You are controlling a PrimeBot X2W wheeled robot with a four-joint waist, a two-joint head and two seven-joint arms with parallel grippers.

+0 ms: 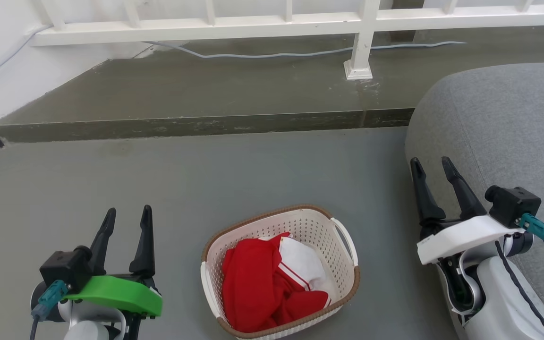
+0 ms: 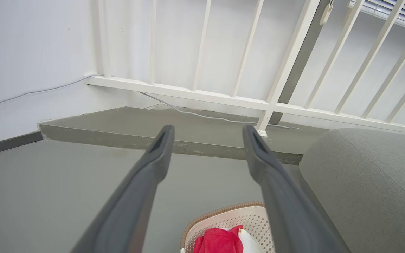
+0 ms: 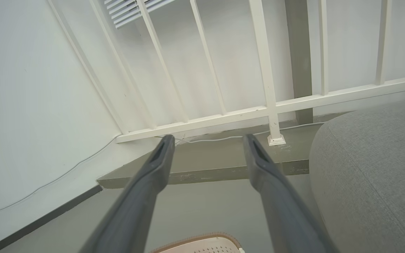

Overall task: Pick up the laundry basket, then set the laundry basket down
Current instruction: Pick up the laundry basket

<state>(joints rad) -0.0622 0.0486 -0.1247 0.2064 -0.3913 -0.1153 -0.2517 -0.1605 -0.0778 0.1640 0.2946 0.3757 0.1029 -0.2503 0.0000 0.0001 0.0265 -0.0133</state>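
Pickup is not yet begun: left gripper (image 1: 129,209) and right gripper (image 1: 430,161) are held spread and empty either side of the basket (image 1: 319,231), whose seemingly thin handles (image 1: 346,240) must be reached.

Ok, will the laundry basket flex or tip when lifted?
Probably light: the laundry basket is perforated plastic holding a few clothes. Thin walls may flex. Clothes bunch at its near end, so it may dip there.

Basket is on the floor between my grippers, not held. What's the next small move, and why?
Probably ease both arms inward and down toward the basket's side handles. It sits on the floor, and the left gripper and right gripper flank it, both open, touching nothing.
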